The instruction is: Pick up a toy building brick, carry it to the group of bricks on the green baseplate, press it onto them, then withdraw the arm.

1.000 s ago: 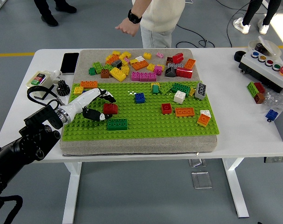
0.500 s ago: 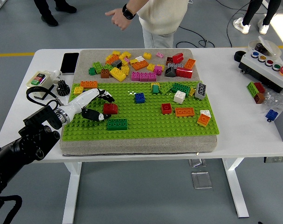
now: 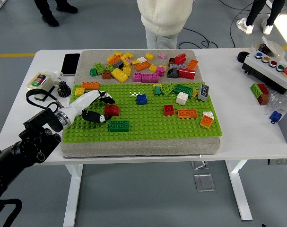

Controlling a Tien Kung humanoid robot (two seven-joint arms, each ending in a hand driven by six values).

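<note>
Bricks are lying in two lots: a loose heap point(image 3: 143, 66) is crowding the bare far strip of the grey pad point(image 3: 134, 146), while a scattered few are sitting on the green baseplate point(image 3: 148, 125), which is covering the pad's near part. That split is probably keeping spare pieces handy at the far edge and leaving the studded plate free for building.

Near the baseplate's left edge the left hand point(image 3: 97, 108) is reaching in low from the left, its white palm angled over the studs. Its black fingers point(image 3: 97, 116) are curling narrowly around a dark red brick point(image 3: 112, 109), thumb on the near side and other fingers on the far side, not yet gripping it. That brick is still resting on the studs. A dark green brick point(image 3: 118, 126) is sitting just beside it, towards the near edge, likely the spot to press onto.
</note>
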